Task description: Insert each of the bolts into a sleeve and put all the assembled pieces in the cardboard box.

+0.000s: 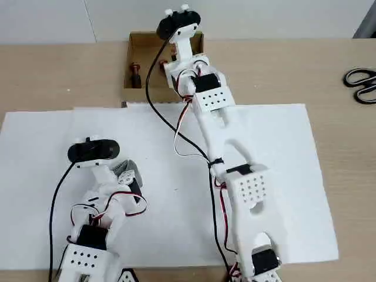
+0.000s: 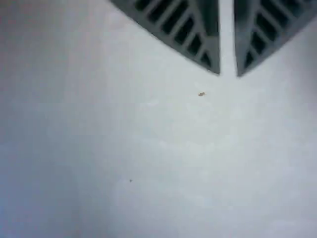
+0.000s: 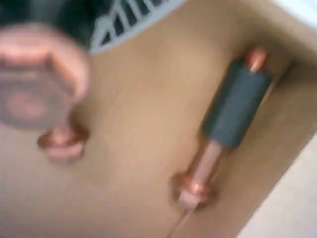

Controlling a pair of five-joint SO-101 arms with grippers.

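Note:
The cardboard box (image 1: 130,40) stands at the table's far edge, with my right gripper (image 1: 174,63) down inside it. That gripper (image 3: 84,34) is shut on a copper bolt (image 3: 34,74), whose blurred head hangs just above the box floor (image 3: 133,148). An assembled bolt in a black sleeve (image 3: 235,104) lies along the box wall. Another copper bolt head (image 3: 62,141) rests on the floor under the held one. One assembled piece (image 1: 135,74) lies at the box's left side. My left gripper (image 1: 127,172) sits low over the white paper (image 2: 148,163), fingers (image 2: 208,54) nearly together, nothing between them.
A large white paper sheet (image 1: 282,153) covers the middle of the table. Scissors (image 1: 361,84) lie at the far right on the bare wood. The right arm stretches diagonally across the sheet to the box.

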